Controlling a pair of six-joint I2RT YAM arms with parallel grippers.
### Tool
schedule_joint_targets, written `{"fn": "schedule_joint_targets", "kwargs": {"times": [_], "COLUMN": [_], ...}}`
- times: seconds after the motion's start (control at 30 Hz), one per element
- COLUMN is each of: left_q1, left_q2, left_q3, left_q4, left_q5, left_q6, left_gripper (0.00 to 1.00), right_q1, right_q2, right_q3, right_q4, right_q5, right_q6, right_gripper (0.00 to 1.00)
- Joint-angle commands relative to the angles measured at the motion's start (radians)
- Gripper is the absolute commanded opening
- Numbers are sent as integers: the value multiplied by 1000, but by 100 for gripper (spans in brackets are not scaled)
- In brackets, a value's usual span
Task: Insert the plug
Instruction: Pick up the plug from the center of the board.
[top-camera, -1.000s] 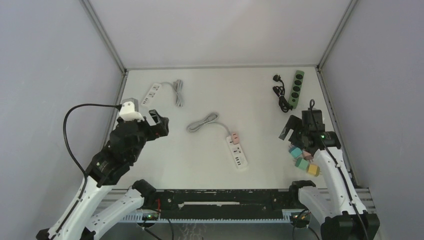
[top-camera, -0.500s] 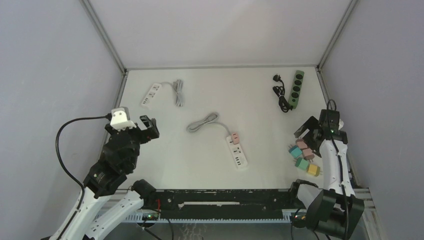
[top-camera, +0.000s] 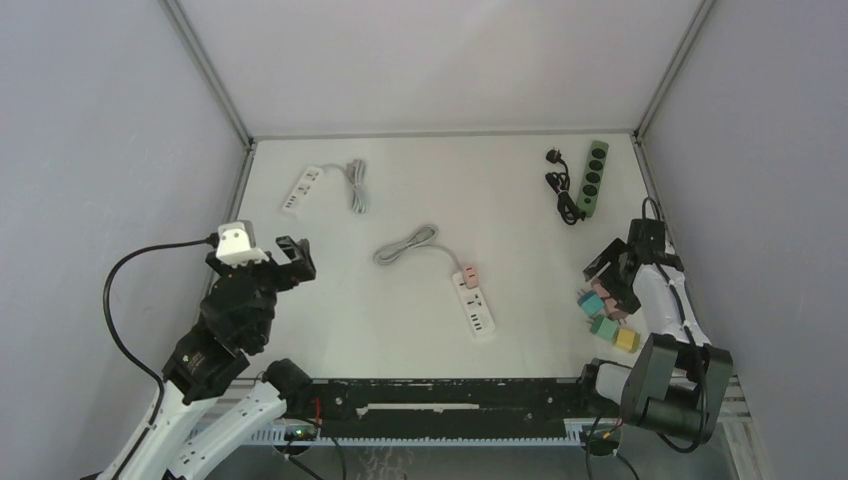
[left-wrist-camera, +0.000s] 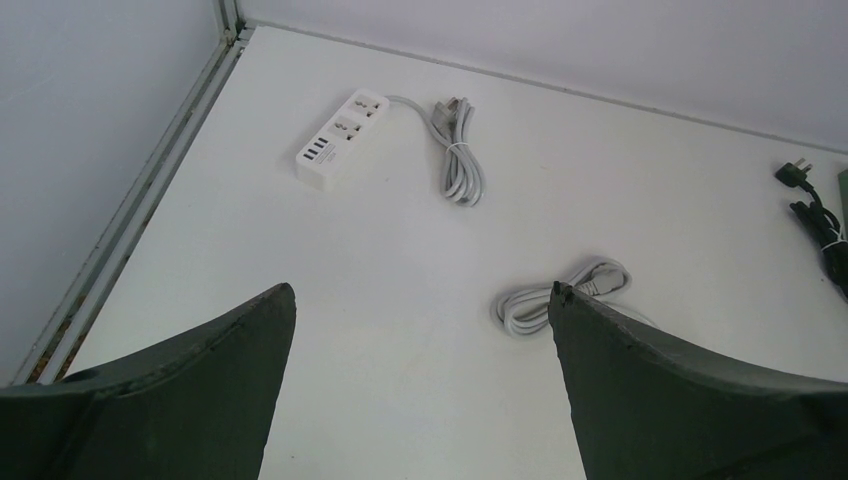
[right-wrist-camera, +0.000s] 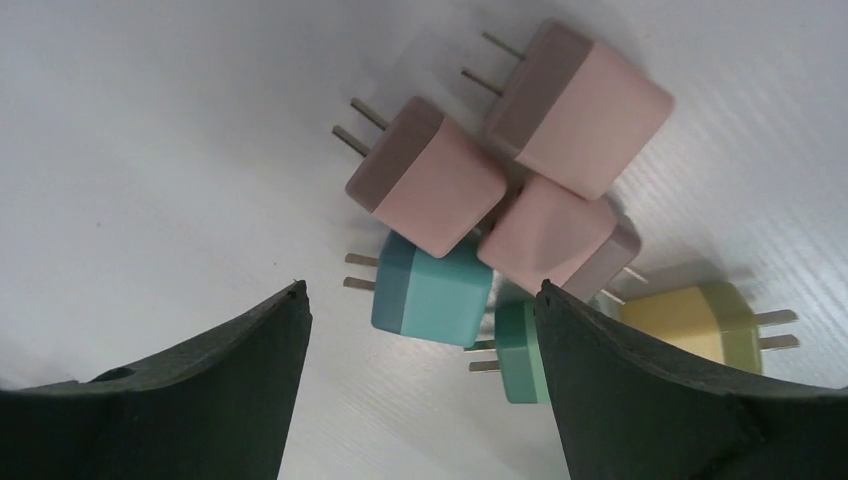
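Several small cube plugs (top-camera: 605, 308) lie in a heap by the table's right edge. The right wrist view shows three pink ones (right-wrist-camera: 575, 105), a blue one (right-wrist-camera: 435, 290), a green one (right-wrist-camera: 520, 350) and a yellow one (right-wrist-camera: 700, 320). My right gripper (top-camera: 608, 270) hangs open just over the heap, its fingertips (right-wrist-camera: 290, 300) on either side of the blue and green plugs and holding nothing. A white power strip with a pink end (top-camera: 475, 305) lies mid-table. My left gripper (top-camera: 290, 258) is open and empty above the left side of the table (left-wrist-camera: 400, 400).
A white power strip (top-camera: 302, 187) with a bundled cord (top-camera: 356, 185) lies at the back left. A green power strip (top-camera: 595, 177) with a black cord (top-camera: 562, 185) lies at the back right. The middle strip's grey cord (top-camera: 405, 245) is coiled beside it. The right wall stands close to the plugs.
My right gripper has come down over the plug heap. My left arm has moved slightly to the left.
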Motion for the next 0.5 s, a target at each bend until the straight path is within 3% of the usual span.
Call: {"fn": "schedule_joint_targets", "kwargs": {"times": [0.0, 0.47], "left_q1": [-11, -12], "left_q2": [-12, -22], "left_q3": [-15, -18], "left_q4": [45, 43], "left_q5": [-13, -17], "left_q6": [21, 23], "left_gripper": [100, 100], "right_q1": [43, 155], "right_q2": [34, 141], "right_q3": [2, -4], "right_q4": [-7, 77], "right_q5": [16, 18], "right_q6": [42, 111], "right_gripper": [87, 76]}}
